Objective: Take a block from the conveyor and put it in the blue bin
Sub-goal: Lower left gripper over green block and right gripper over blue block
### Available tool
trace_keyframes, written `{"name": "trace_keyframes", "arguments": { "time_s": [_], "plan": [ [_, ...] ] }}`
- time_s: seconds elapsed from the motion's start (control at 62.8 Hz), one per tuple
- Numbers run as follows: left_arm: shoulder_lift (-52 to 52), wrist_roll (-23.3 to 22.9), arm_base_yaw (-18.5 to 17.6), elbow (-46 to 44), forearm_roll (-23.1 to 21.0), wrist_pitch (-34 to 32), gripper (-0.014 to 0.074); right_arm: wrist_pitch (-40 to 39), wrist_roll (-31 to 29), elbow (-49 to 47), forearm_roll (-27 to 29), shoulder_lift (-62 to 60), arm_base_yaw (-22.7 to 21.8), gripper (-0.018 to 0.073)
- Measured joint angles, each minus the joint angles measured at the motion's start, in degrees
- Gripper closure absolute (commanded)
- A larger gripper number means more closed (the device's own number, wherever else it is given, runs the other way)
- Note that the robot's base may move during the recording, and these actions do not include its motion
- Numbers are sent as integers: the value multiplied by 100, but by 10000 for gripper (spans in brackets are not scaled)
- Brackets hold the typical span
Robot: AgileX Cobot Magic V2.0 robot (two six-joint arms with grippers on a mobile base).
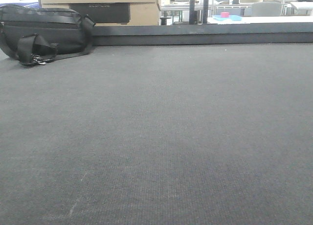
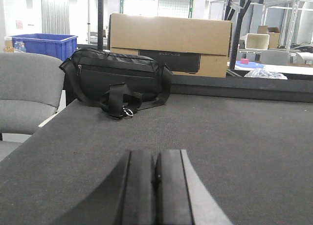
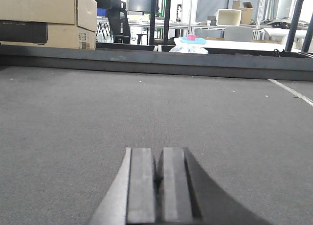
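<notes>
The conveyor is a wide dark grey woven surface with a dark raised rail along its far edge. No block shows on it in any view. A blue bin stands at the far left beyond the conveyor in the left wrist view. My left gripper is shut and empty, low over the conveyor. My right gripper is shut and empty, low over the conveyor. Neither gripper shows in the front view.
A black bag lies at the conveyor's far left by the rail, also in the left wrist view. Cardboard boxes stand behind it. A grey chair is at the left. A pink object sits on a far table.
</notes>
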Motion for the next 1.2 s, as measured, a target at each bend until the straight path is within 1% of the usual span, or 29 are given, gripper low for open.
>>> {"name": "trace_keyframes", "arguments": {
  "time_s": [0.876, 0.956, 1.02, 1.116, 1.195],
  "plan": [
    [0, 0, 0, 0, 0, 27, 707, 0, 0, 0, 0, 0, 0, 721],
    [-2, 0, 0, -65, 0, 198, 707, -31, 0, 0, 0, 0, 0, 721],
    [-2, 0, 0, -254, 0, 476, 707, -258, 0, 10, 0, 0, 0, 721],
    [-12, 0, 0, -769, 0, 1183, 707, -724, 0, 10, 0, 0, 0, 721],
    [0, 0, 0, -1336, 39, 1864, 707, -548, 0, -203, 0, -3, 0, 721]
  ]
}}
